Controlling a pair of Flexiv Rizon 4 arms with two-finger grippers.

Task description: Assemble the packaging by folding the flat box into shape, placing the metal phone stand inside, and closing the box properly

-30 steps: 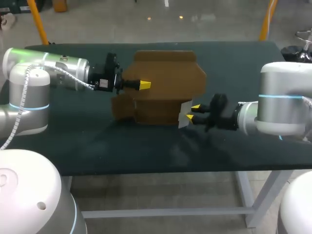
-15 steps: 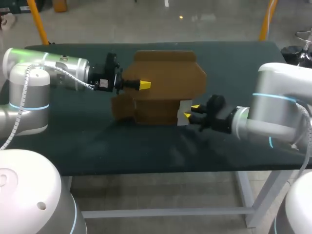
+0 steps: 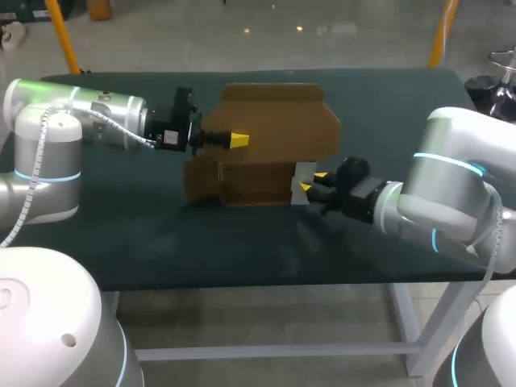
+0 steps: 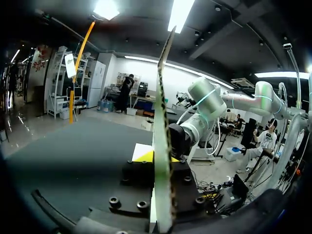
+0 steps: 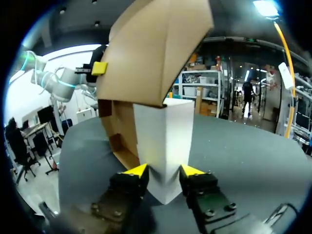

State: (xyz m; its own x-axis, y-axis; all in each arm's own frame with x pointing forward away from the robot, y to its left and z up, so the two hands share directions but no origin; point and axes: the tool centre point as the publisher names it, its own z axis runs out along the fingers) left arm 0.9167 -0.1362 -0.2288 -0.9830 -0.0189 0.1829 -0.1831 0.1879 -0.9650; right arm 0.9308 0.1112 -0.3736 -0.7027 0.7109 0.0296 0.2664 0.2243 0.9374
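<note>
Brown cardboard box (image 3: 274,129), half folded, sits at the middle of the dark green worktop (image 3: 161,234), long side running left to right, its wide lid panel raised toward the far side. Left tool (image 3: 238,140) pinches that panel's left edge; only its wrist view shows the card edge-on between the fingers. Right tool (image 5: 163,171) is part open around a white upright folded piece (image 5: 163,131) at the box's right near corner.

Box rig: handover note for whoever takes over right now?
Left gripper: shut on an upright panel of the brown cardboard box.
Right gripper: part open around a white block, at the box's right end.
Done: box partly folded, standing mid-table.
Left: finish folding, load the contents, close the flaps. No bare metal stand is visible.
</note>
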